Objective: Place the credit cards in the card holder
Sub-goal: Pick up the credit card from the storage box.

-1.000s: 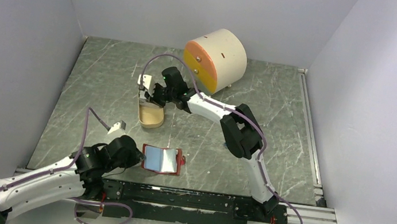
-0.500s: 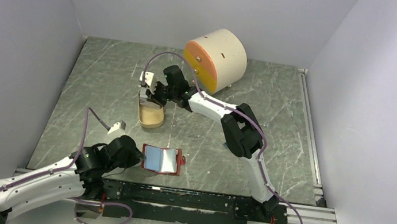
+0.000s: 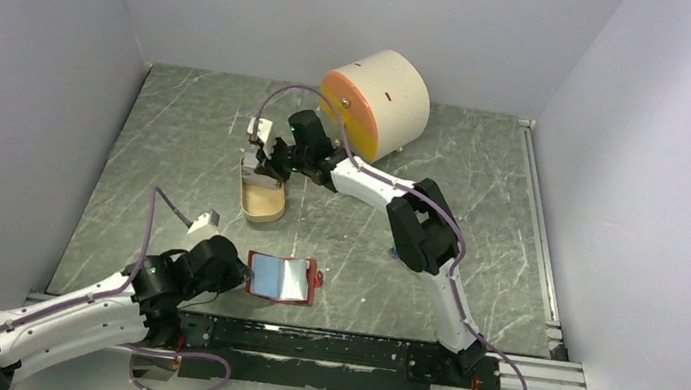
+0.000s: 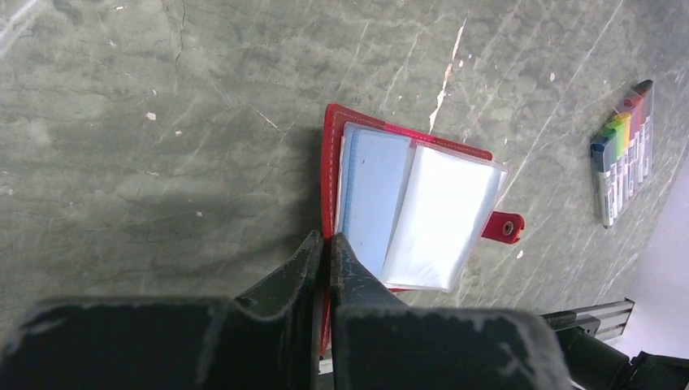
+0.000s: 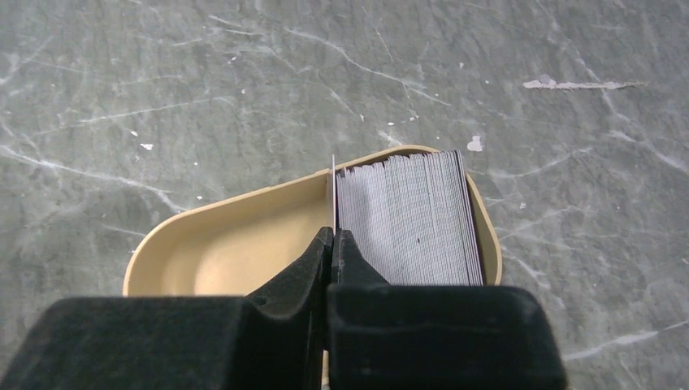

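Right tool point(image 5: 331, 237) grips tray's point(image 5: 203, 244) card point(image 5: 333, 191); left tool point(image 4: 325, 241), holder point(image 4: 422, 203).

A grey-green marbled worktop point(image 3: 176, 153), scratched with pale streaks, sat between plain pale lilac walls point(image 3: 345, 13). At the back stood a cream drum-shaped drawer box point(image 3: 391, 90), its round face orange above and yellow below, with small knobs. Nearer the middle lay a tan oval tray point(image 5: 227, 244). A bundle of rainbow-coloured markers point(image 4: 624, 150) rested flat on the worktop. A black rail point(image 3: 331, 350) ran along the near edge
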`<action>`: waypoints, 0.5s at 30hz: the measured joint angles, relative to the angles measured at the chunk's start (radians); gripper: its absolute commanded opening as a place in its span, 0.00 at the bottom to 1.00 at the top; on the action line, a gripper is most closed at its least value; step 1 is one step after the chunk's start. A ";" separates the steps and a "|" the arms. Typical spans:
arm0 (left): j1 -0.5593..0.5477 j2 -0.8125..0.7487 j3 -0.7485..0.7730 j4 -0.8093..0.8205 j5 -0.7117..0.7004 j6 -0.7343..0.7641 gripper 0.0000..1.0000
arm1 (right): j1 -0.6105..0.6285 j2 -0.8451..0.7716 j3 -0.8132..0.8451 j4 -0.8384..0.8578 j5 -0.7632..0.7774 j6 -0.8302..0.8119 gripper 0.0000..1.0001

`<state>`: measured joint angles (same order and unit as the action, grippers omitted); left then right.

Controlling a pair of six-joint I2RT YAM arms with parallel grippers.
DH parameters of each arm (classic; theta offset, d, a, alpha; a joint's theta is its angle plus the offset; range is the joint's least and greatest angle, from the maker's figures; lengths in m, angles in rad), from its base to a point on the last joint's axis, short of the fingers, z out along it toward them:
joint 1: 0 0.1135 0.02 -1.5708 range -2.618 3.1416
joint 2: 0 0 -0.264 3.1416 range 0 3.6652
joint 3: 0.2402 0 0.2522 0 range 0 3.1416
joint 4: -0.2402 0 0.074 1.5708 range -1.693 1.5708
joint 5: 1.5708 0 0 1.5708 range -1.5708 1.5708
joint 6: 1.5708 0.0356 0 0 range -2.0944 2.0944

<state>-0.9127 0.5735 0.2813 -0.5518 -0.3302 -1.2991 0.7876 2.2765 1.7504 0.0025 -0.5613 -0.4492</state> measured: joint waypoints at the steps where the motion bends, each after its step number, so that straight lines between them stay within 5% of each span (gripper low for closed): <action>1: 0.000 0.001 0.000 0.000 0.000 0.000 0.09 | -0.001 0.000 0.000 0.000 -0.007 0.006 0.00; 15: 0.000 0.029 0.000 -0.001 -0.012 -0.019 0.09 | -0.044 -0.053 -0.047 0.047 -0.081 0.153 0.00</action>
<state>-0.9127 0.6025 0.2813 -0.5526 -0.3420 -1.3178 0.7437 2.2234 1.7039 0.0494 -0.6422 -0.2962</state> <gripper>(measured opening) 0.096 0.010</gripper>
